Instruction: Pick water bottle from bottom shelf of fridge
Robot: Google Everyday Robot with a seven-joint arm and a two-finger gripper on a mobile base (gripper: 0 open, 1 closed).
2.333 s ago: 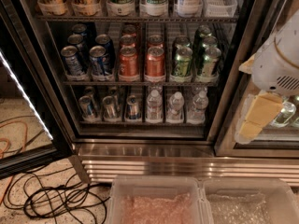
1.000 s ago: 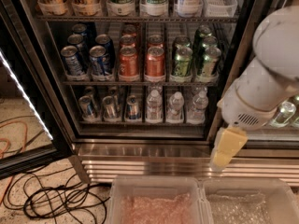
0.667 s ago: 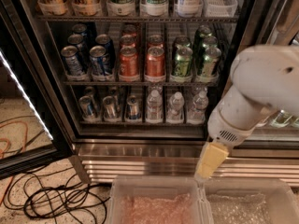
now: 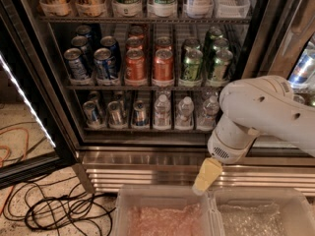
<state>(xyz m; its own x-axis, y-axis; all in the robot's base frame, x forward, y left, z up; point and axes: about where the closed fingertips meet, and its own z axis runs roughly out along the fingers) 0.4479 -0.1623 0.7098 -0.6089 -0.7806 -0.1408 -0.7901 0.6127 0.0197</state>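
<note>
Cables [image 4: 54, 214]: black loops lay on the speckled floor at the lower left corner, below the open door [image 4: 29, 107] with its lit strip.
Fridge [image 4: 59, 102]: stood open, dark inside; steel base grille [image 4: 147, 173] ran along the bottom.
Middle rack [image 4: 147, 87]: blue cans [image 4: 104, 62], then orange cans [image 4: 163, 65], then green cans [image 4: 192, 65].
Bottom shelf [image 4: 142, 129]: silver-blue cans [image 4: 115, 113] filled the left lanes behind the front rail.
Water bottle [image 4: 185, 113]: upright with a white cap, in the right half of the bottom shelf — one of three alike, side by side, reaching to the shelf's right end.
Arm [image 4: 261, 112]: white; it came in from the right edge, crossing in front of the fridge's lower right corner.
Gripper [image 4: 201, 185]: pale yellow, pointing down in front of the grille, above the seam between two clear bins [image 4: 162, 191]; well below the bottles, touching none; open or closed — could not be told.
</note>
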